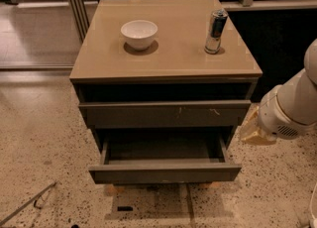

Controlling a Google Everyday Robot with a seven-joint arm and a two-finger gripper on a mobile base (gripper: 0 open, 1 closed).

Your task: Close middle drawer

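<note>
Cream-coloured and blurred, the gripper (pixel 254 132) hangs at the right of the camera view, just off the right side of the cabinet and apart from it. Whether it is open or closed cannot be told. It sits at the end of one thick white arm (pixel 296 104), which slants down from the right edge towards the cabinet's lower right corner.

To the left of the gripper, the middle drawer (pixel 165 171), a wide, shallow grey-brown drawer with a plain flat front, stands pulled well out, showing its dark inside. Its right front corner is the part nearest the gripper. Above it sits one closed grey-brown drawer front with small white scratches (pixel 163 114), and above that is a dark open slot under the top. That makes two drawer fronts in sight.

The square tan cabinet top (pixel 168 61) carries two things, set well apart: one small white bowl (pixel 139 33) at the left and one upright silver and blue can (pixel 216 30) at the right.

Speckled beige stone floor (pixel 44 138) spreads in front of the open drawer and to both sides. One thin metal rod (pixel 27 204) lies at the lower left.
</note>
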